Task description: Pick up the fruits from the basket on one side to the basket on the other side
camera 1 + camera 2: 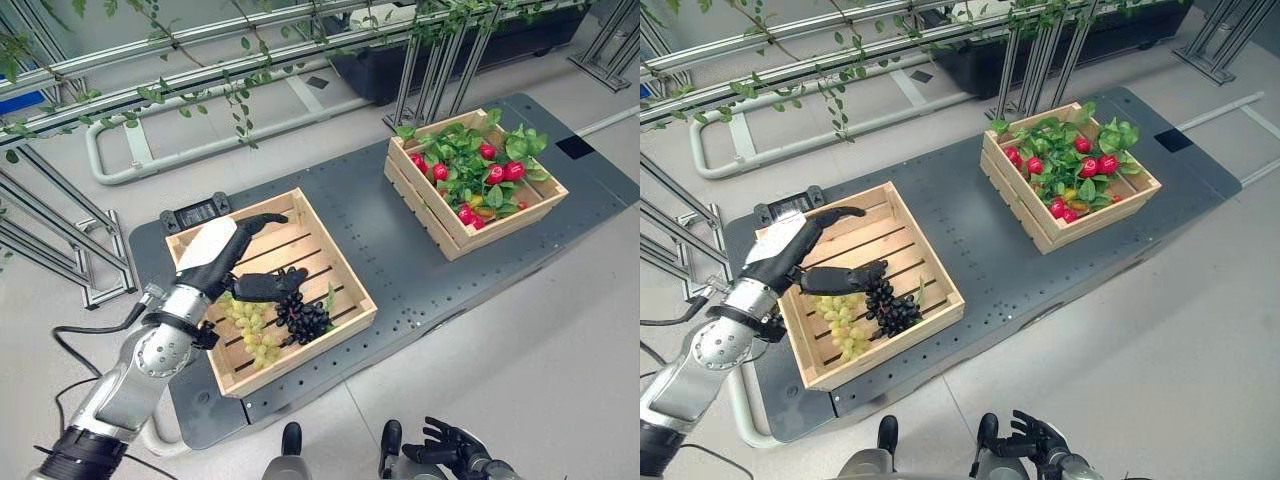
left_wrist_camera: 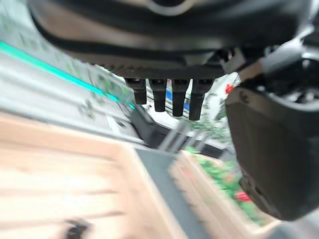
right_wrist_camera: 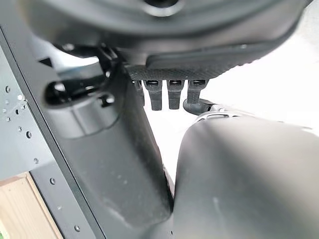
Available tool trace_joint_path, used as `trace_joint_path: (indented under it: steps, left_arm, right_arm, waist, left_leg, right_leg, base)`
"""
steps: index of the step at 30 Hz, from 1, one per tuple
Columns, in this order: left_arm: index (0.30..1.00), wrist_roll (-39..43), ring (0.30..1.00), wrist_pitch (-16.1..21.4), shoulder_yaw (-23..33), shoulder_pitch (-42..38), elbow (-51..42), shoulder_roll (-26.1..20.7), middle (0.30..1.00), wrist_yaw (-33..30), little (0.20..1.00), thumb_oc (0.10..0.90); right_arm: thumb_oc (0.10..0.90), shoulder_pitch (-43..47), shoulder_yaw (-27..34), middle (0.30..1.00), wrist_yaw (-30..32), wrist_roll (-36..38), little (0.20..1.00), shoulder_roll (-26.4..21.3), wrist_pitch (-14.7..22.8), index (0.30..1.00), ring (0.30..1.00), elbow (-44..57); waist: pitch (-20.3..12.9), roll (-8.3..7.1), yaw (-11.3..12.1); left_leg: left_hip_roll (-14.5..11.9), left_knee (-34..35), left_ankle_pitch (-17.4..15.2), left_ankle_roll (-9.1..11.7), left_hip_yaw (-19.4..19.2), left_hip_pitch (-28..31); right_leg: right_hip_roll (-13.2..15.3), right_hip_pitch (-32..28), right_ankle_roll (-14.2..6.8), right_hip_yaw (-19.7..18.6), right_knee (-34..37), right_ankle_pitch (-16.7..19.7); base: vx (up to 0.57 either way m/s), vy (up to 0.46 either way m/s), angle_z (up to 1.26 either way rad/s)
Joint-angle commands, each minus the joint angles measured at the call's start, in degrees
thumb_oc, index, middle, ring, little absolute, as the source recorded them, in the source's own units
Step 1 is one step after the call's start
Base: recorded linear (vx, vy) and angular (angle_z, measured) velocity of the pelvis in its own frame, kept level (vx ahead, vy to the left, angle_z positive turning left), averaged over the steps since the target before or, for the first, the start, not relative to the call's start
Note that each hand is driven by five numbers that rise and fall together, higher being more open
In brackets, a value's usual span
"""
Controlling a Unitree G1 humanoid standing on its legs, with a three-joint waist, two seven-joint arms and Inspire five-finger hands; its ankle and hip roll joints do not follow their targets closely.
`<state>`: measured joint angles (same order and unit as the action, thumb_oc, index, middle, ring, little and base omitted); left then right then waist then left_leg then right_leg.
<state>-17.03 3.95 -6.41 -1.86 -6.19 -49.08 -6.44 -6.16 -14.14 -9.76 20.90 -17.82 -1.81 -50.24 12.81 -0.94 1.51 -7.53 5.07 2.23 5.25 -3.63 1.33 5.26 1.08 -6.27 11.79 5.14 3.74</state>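
A wooden crate (image 1: pixel 340 262) on the near left of the grey platform holds a bunch of dark grapes (image 1: pixel 303 314) and a bunch of green grapes (image 1: pixel 252 330). My left hand (image 1: pixel 222 258) hovers over this crate with fingers straight and thumb spread, holding nothing; its thumb tip is just above the dark grapes. A second wooden crate (image 1: pixel 430 205) at the far right is full of red fruits (image 1: pixel 496 173) among green leaves. My right hand (image 1: pixel 455 447) hangs low at the bottom edge, off the platform, its fingers relaxed and apart.
The crates stand on a dark grey platform (image 1: pixel 400 255) with bare room between them. Metal rails (image 1: pixel 150 95) with trailing green vines run along the back. A metal frame (image 1: pixel 60 250) stands to the left.
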Motion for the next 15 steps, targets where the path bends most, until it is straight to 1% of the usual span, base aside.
trace_joint_path:
  steps: [1, 2, 4, 5, 6, 7, 8, 9, 11, 12, 15]
  left_arm:
    - [0.9, -6.26, 0.9, 0.71, 3.47, -5.66, 0.3, -3.65, 0.9, -7.9, 0.9, 0.8]
    - [0.9, -8.51, 0.9, -0.4, 2.58, -6.92, 2.31, -5.2, 0.9, -9.03, 0.9, 0.8]
    - [0.9, -10.28, 0.9, -1.37, 1.45, -8.18, 3.89, -6.23, 0.9, -9.5, 0.9, 0.8]
    - [0.9, -13.97, 0.9, -2.88, 0.09, -9.5, 5.25, -7.39, 0.9, -9.56, 0.9, 0.8]
    - [0.9, -15.9, 0.9, -2.97, -0.74, -10.41, 6.07, -8.42, 0.9, -9.75, 0.9, 0.8]
    - [0.9, -15.99, 0.9, -2.94, -1.06, -10.74, 6.35, -8.65, 0.9, -9.83, 0.9, 0.8]
    - [0.9, -18.68, 0.9, -4.54, -2.68, -12.46, 7.57, -10.94, 0.9, -7.67, 0.9, 0.8]
    - [0.9, -20.32, 0.9, -5.09, -3.33, -13.2, 8.19, -11.65, 0.9, -6.11, 0.9, 0.8]
    - [0.9, -20.48, 0.9, -5.94, -4.45, -14.0, 9.18, -13.11, 0.9, -4.96, 0.9, 0.8]
    - [0.9, -20.64, 0.9, -6.87, -5.21, -14.57, 9.44, -14.53, 0.9, -2.71, 0.9, 0.8]
    - [0.9, -21.99, 0.9, -8.09, -6.52, -15.74, 10.32, -16.08, 0.9, -0.62, 0.9, 0.8]
  right_arm:
    - [0.8, -2.32, -1.47, 0.9, -1.91, 2.85, 0.9, -2.85, 1.56, 0.9, 0.9, 2.71]
    - [0.8, -1.92, -1.85, 0.9, -1.84, 3.08, 0.9, -3.38, 1.54, 0.9, 0.9, 3.81]
    - [0.8, -1.51, -2.08, 0.9, -1.77, 3.44, 0.9, -3.73, 1.52, 0.9, 0.9, 4.45]
    - [0.8, -0.92, -2.21, 0.9, -1.76, 3.82, 0.9, -4.25, 1.57, 0.9, 0.9, 4.84]
    - [0.8, -0.56, -2.33, 0.9, -1.71, 4.09, 0.9, -4.54, 1.72, 0.9, 0.9, 4.85]
    - [0.8, -0.49, -2.32, 0.9, -1.7, 4.13, 0.9, -4.55, 1.73, 0.9, 0.9, 4.85]
    - [0.8, 0.09, -2.51, 0.9, -2.15, 4.3, 0.9, -5.11, 2.02, 0.9, 0.9, 4.92]
    - [0.8, 0.26, -2.58, 0.9, -2.15, 4.43, 0.9, -5.18, 2.23, 0.9, 0.9, 4.86]
    - [0.8, 0.62, -2.61, 0.9, -1.94, 4.75, 0.9, -5.65, 2.19, 0.9, 0.9, 5.18]
    - [0.8, 0.83, -2.65, 0.9, -1.55, 5.23, 0.9, -6.31, 2.18, 0.9, 0.9, 5.77]
    - [0.8, 1.21, -2.39, 0.9, -1.01, 5.23, 0.9, -7.27, 2.41, 0.9, 0.9, 6.66]
  waist:
    - [1.1, -1.9, -0.97]
    - [1.9, -2.04, -1.31]
    - [2.56, -2.15, -1.59]
    - [3.43, -2.2, -1.87]
    - [3.92, -2.22, -1.99]
    - [4.01, -2.24, -1.98]
    - [4.76, -2.19, -2.25]
    - [5.08, -2.17, -2.36]
    - [5.65, -2.06, -2.45]
    - [6.31, -1.85, -2.58]
    - [7.43, -1.51, -2.93]
  left_leg:
    - [2.05, -2.34, -2.76, -1.98, -2.59, -0.98]
    - [2.01, -3.08, -2.83, -1.96, -2.61, -1.65]
    - [1.94, -3.85, -2.94, -1.96, -2.66, -2.15]
    - [1.86, -5.15, -3.12, -1.86, -2.57, -2.94]
    - [1.8, -5.89, -3.27, -1.78, -2.51, -3.39]
    - [1.79, -6.03, -3.32, -1.76, -2.51, -3.5]
    - [1.78, -6.87, -3.51, -1.72, -2.54, -3.99]
    - [1.84, -7.09, -3.6, -1.82, -2.63, -4.1]
    - [2.03, -7.87, -3.75, -1.73, -2.56, -4.7]
    - [2.22, -8.21, -3.78, -1.77, -2.53, -5.26]
    - [2.39, -9.28, -3.82, -1.71, -2.14, -6.19]
  right_leg:
    - [2.78, 1.92, -2.36, -2.3, -2.72, -0.76]
    - [2.64, 2.78, -2.26, -2.53, -3.76, -1.1]
    - [2.52, 3.52, -2.16, -2.65, -4.87, -1.51]
    - [2.51, 4.2, -2.05, -2.8, -5.84, -1.82]
    - [2.55, 4.44, -2.0, -2.85, -6.19, -1.93]
    - [2.56, 4.48, -1.99, -2.83, -6.24, -1.95]
    - [2.6, 4.61, -1.89, -2.93, -6.46, -2.06]
    - [2.61, 4.62, -1.86, -3.1, -6.51, -2.09]
    - [2.71, 4.93, -1.93, -3.27, -6.6, -2.0]
    - [2.73, 5.36, -1.94, -3.39, -6.68, -1.91]
    - [2.53, 5.97, -1.83, -3.77, -7.25, -2.06]
  base:
    - [-0.08, 0.041, 0.02]
    - [-0.08, 0.034, 0.02]
    - [-0.08, 0.032, 0.0]
    - [-0.09, 0.033, -0.01]
    - [-0.06, 0.021, 0.0]
    - [-0.04, 0.015, 0.0]
    - [-0.03, 0.019, 0.0]
    - [-0.03, 0.022, 0.0]
    - [-0.06, 0.028, 0.0]
    - [-0.08, 0.036, 0.0]
    - [-0.09, 0.04, -0.03]
